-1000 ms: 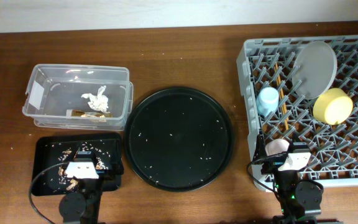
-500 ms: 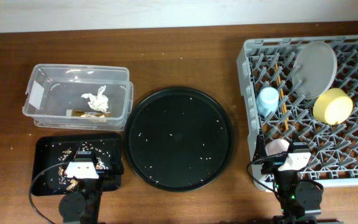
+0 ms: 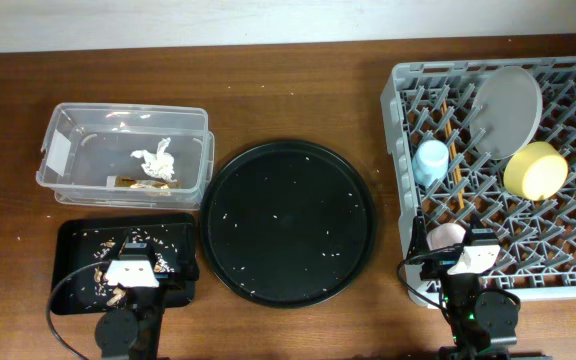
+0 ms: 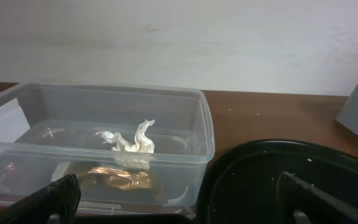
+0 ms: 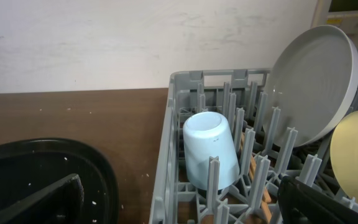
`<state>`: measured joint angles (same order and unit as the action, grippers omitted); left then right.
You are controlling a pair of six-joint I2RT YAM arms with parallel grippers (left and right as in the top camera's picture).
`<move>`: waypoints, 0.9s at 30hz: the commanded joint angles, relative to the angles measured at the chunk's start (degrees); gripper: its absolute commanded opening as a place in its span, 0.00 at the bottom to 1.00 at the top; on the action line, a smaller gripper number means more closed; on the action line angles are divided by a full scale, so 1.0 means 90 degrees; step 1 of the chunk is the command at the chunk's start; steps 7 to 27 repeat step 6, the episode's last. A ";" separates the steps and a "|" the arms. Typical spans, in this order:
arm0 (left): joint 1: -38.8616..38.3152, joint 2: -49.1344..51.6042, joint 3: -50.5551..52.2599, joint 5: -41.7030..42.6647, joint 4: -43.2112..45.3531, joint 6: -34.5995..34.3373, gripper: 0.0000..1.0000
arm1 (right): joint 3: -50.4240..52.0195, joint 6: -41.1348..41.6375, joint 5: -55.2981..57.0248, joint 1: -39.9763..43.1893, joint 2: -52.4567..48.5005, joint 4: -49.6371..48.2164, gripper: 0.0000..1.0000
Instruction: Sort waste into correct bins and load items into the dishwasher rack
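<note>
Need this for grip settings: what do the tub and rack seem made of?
Clear tub: likely thin plastic, glossy; the tissue shows through its wall. Dishwasher rack: likely moulded grey plastic, matt, judging by its lattice and pegs.

You see the grey rack [image 5: 166, 143] on the brown table [image 5: 73, 118]. The little blue cup [image 5: 211, 149] sits between its pegs. The pale plate [image 5: 312, 87] stands on its edge, with the yellow bowl [image 5: 356, 155] just beside it. The round black tray [image 5: 42, 168] lies left of the rack.

black arms [image 3: 120, 330], white wrist blocks [image 3: 131, 268], black cables [image 3: 54, 298]
</note>
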<state>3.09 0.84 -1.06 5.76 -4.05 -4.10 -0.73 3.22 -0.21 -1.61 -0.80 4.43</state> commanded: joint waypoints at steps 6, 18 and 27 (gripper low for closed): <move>0.0039 -0.0049 0.0061 0.0049 0.0000 0.0080 1.00 | 0.0046 0.0078 0.0053 -0.0034 0.0053 0.0022 0.99; 0.0039 -0.0049 0.0061 0.0049 0.0000 0.0080 1.00 | 0.0046 0.0078 0.0053 -0.0034 0.0053 0.0022 0.99; 0.0039 -0.0049 0.0061 0.0049 0.0000 0.0080 1.00 | 0.0046 0.0078 0.0053 -0.0034 0.0053 0.0022 0.99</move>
